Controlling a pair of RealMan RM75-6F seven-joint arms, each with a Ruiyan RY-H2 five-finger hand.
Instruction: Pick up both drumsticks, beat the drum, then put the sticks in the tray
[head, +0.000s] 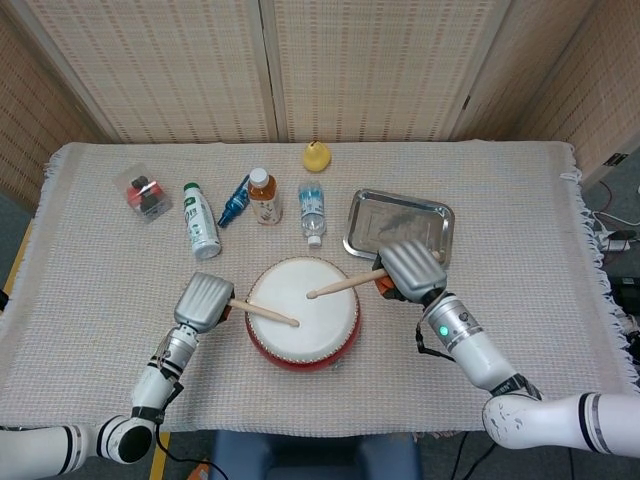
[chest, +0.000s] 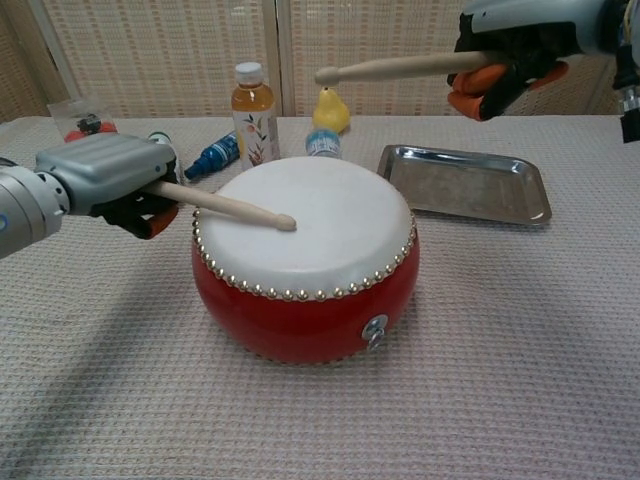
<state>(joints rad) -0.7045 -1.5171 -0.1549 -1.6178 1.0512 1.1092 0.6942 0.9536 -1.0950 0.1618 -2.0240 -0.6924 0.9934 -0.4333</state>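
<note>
A red drum with a white skin stands at the table's front middle. My left hand grips a wooden drumstick whose tip touches the skin left of centre. My right hand holds the other drumstick raised well above the drum, its tip pointing left. The steel tray lies empty behind and to the right of the drum.
Behind the drum stand an amber drink bottle and a yellow pear. A small water bottle, a white bottle and a blue bottle lie there too. A clear box sits far left.
</note>
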